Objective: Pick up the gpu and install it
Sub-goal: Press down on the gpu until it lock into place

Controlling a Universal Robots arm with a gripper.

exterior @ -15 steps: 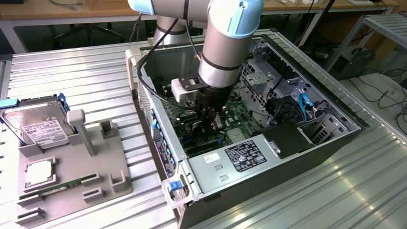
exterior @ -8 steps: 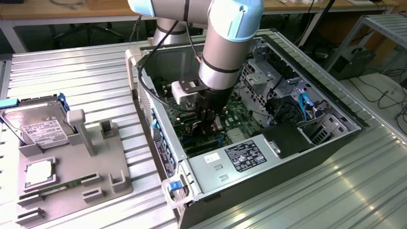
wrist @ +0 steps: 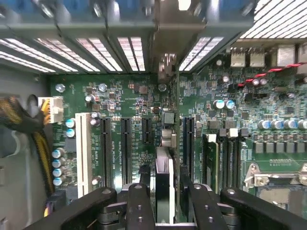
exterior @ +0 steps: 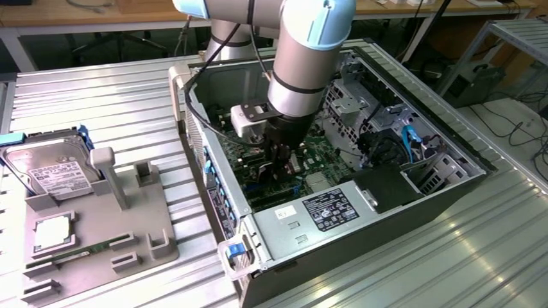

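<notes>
gpu (wrist: 173, 143) stands on edge in motherboard (wrist: 120, 103) slot, long axis toward case rear grille, gripper (wrist: 165, 191) fingers loosely flanking it, neighbouring slots free.

Open computer case (exterior: 445, 186) on metal table (exterior: 102, 96); hard drive (exterior: 53, 168) upright in grey holder tray (exterior: 128, 247)

Grey arm (exterior: 299, 70) — blue caps, blk pincer (wrist: 163, 191)

The computer case (exterior: 342, 212) lies open on the table (exterior: 102, 96), with the parts tray (exterior: 94, 250) at the exterior view's left. The hard drive (exterior: 53, 172) stands in the tray's far end. Inside the case, the gripper (exterior: 281, 168) is over the motherboard (wrist: 120, 96), with the gpu (wrist: 165, 153) standing on edge among the slots.
</notes>
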